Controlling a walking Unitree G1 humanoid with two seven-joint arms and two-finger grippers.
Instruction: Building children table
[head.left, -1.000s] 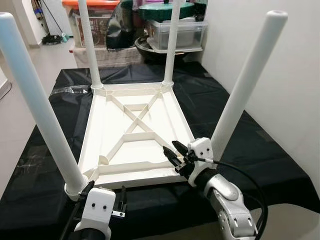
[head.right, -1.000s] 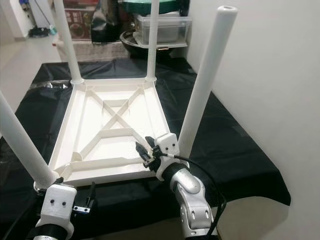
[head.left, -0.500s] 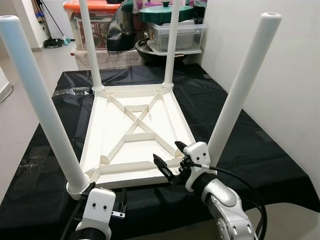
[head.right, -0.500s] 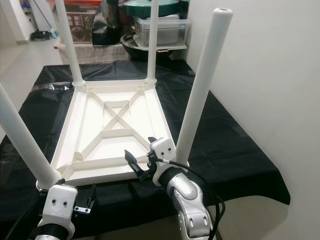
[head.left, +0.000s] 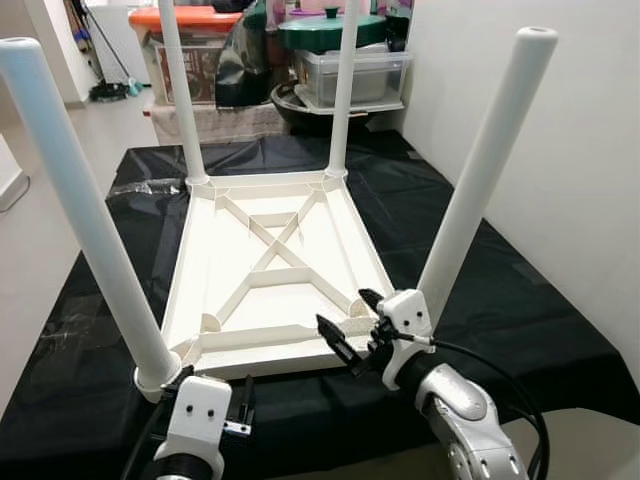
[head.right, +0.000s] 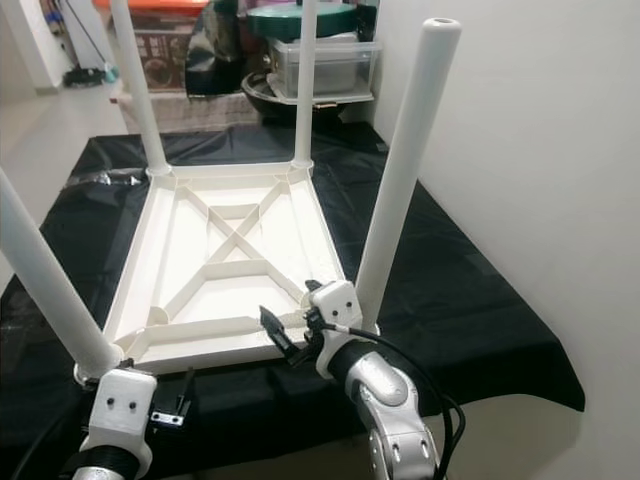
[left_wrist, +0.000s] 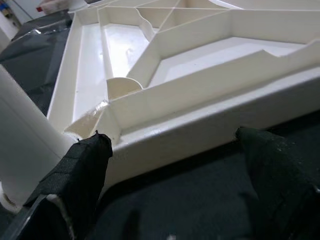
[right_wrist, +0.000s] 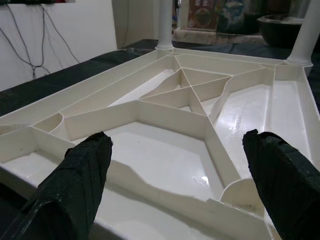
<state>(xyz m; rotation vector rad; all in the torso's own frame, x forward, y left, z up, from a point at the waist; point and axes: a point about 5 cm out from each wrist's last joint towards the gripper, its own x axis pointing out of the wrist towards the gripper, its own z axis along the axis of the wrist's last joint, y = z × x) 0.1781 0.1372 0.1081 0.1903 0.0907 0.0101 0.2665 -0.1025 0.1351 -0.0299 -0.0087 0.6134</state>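
One white children's table (head.left: 275, 270) lies upside down on the black-covered worktop (head.left: 520, 300), its four legs (head.left: 480, 170) pointing up, while two tools, left tool (left_wrist: 170, 200) and right tool (right_wrist: 175, 195), hover spread wide at its near edge, gripping nothing.

Four upright legs (head.left: 478, 170) fence my reach at the corners. Between them the upturned tabletop (head.left: 270, 270) lies open. Ribs (right_wrist: 165, 117) cross it.

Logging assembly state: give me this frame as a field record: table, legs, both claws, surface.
table: white tabletop upside down, ribbed underside up
legs: four white legs standing upright at the corners
surface: black sheet under the table
right claw: open, over the near edge by the near right leg
left claw: open, low, facing the near rim by the near left leg
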